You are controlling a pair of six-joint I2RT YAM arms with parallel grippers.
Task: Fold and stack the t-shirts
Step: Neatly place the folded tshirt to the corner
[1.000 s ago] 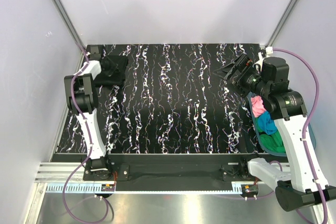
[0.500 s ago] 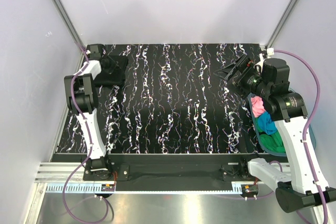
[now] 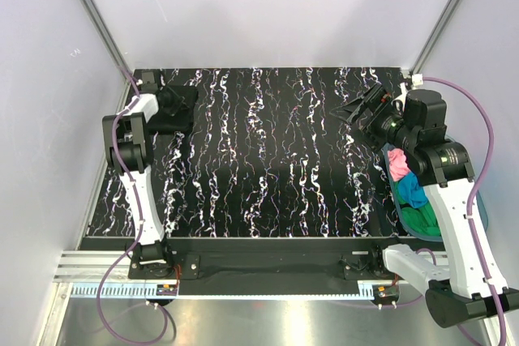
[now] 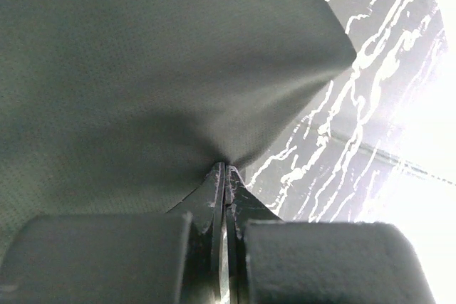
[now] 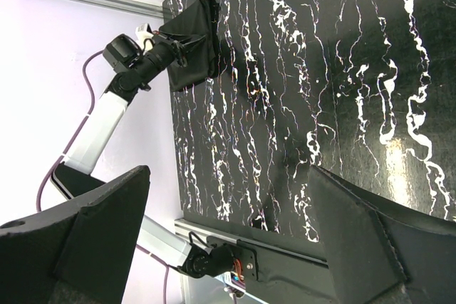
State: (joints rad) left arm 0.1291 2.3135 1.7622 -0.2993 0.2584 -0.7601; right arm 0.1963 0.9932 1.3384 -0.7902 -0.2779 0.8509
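Note:
A black t-shirt (image 3: 183, 121), folded small, lies at the far left corner of the marbled table (image 3: 276, 160). My left gripper (image 3: 172, 103) is shut on it. In the left wrist view the closed jaws (image 4: 224, 166) pinch the dark cloth (image 4: 142, 69), which puckers at the tips. The right wrist view shows the same shirt (image 5: 199, 48) far off. My right gripper (image 3: 350, 111) hovers open over the far right of the table, its fingers (image 5: 85, 240) wide apart and empty. Pink (image 3: 397, 164), turquoise-blue (image 3: 413, 192) and green (image 3: 423, 220) t-shirts sit bunched in the tub at the right.
The teal plastic tub (image 3: 480, 210) stands off the table's right edge, partly hidden by the right arm. White walls and metal posts (image 3: 97, 18) close in the back and sides. A rail with the arm bases (image 3: 268, 269) runs along the near edge.
The left arm's elbow has edged slightly, still holding the black shirt at the far left corner. The right arm has barely moved.

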